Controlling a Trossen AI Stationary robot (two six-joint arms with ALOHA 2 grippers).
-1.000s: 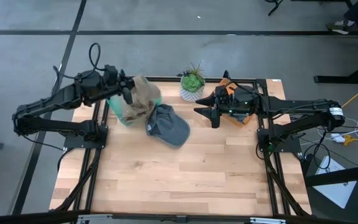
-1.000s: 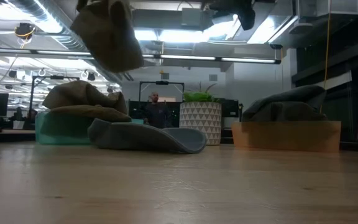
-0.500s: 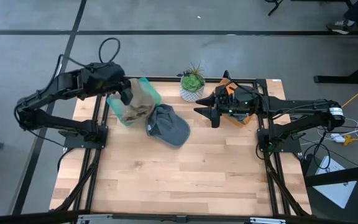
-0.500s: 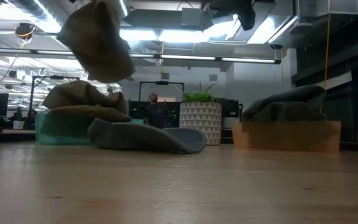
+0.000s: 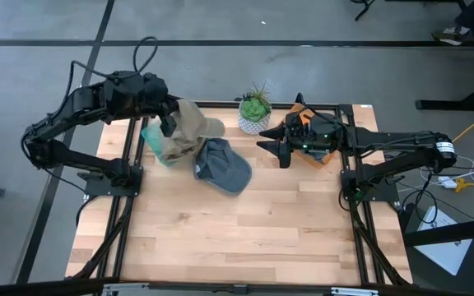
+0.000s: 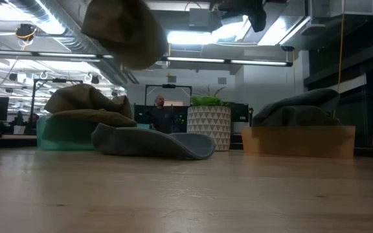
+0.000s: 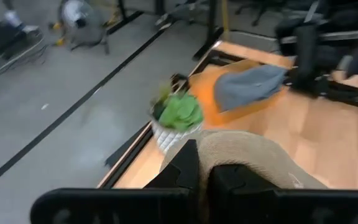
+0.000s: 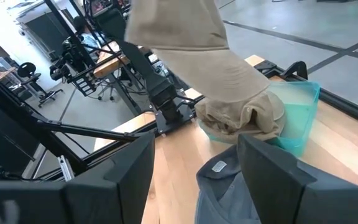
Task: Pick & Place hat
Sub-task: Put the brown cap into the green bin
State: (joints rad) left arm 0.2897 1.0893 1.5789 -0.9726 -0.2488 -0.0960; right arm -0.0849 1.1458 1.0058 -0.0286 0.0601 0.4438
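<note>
Hat in tan: you have it pinched in the left gripper, whose fingers are clamped tight on the fabric, and it hangs in the air above the teal bin at the table's back left. In the low view the tan hat floats high over everything else, clear of the bin below. You can see more tan hats piled in that teal bin. Just beside the bin, a grey cap lies flat on the wood, touching or nearly touching the bin's edge. A potted plant stands at the back edge between the two arms. Your right gripper hovers with its fingers spread apart and nothing between them, near the orange bin at the back right, which holds a grey hat.
</note>
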